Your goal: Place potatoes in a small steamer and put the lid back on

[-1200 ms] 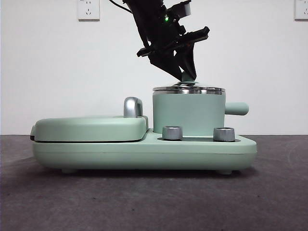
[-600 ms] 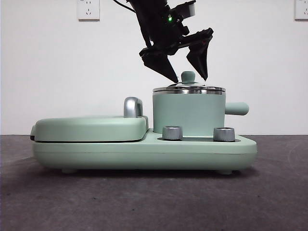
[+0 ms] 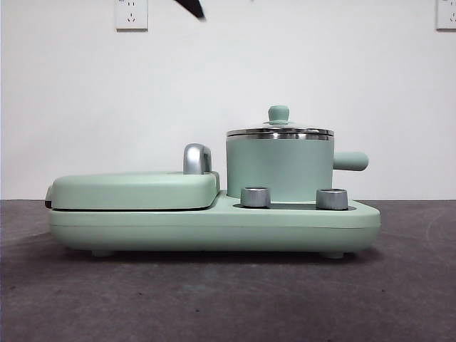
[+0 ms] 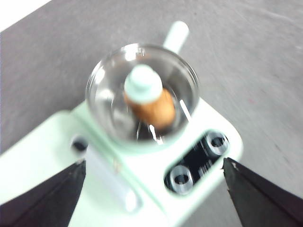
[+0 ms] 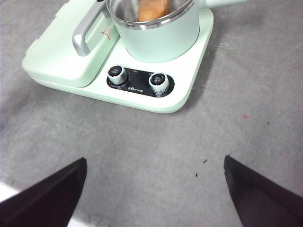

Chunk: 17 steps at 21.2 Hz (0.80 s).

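Observation:
The small steamer [image 3: 279,171] is a mint-green pot standing on the right half of the green cooker base [image 3: 214,228]. Its glass lid [image 3: 279,131] sits flat on the steel rim, green knob [image 3: 278,112] up. From above, the tan potato [image 4: 156,109] lies inside the steamer [image 4: 142,97], seen through the lid and partly under the knob [image 4: 142,84]. My left gripper [image 4: 154,162] hangs open high above the pot, touching nothing; only a black tip [image 3: 191,7] shows in the front view. My right gripper [image 5: 155,160] is open over bare table, well short of the steamer [image 5: 156,33].
The flat green griddle cover [image 3: 135,189] with its chrome handle [image 3: 197,158] fills the base's left half. Two steel dials [image 3: 256,197] [image 3: 331,198] sit on the front of the base. The pot's side handle [image 3: 350,161] sticks out to the right. Grey table surrounds the cooker.
The gripper that held the lid's knob opened, let go and rose almost out of the front view. The lid stays resting on the steamer.

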{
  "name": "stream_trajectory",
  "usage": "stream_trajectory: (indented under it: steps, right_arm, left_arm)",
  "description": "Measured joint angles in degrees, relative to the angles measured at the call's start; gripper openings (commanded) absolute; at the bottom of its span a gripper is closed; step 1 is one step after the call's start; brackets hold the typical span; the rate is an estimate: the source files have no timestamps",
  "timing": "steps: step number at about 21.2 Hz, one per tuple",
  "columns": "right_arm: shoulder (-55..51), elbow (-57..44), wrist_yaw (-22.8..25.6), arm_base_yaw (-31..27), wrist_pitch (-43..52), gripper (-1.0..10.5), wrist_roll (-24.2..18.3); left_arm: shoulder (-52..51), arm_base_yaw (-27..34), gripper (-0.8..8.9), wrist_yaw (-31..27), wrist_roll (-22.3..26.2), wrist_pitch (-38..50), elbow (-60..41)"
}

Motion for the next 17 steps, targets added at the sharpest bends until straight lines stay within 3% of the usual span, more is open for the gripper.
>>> stream_trajectory:
  steps: [3,8,17]
  right_arm:
    - [0.02,0.00,-3.19,0.00,2.43,4.6,-0.02]
    - [0.02,0.00,-8.26,0.00,8.55,4.6,-0.20]
    - [0.42,0.00,-11.28,0.02,12.33,4.6,-1.57]
  left_arm:
    - [-7.58,0.00,4.67,0.02,-0.61,-3.96,-1.84]
    - [-20.85,0.00,4.67,0.02,-0.94,-3.50,-12.63]
    - [-46.21,0.00,4.67,0.02,-9.11,7.30,-44.26]
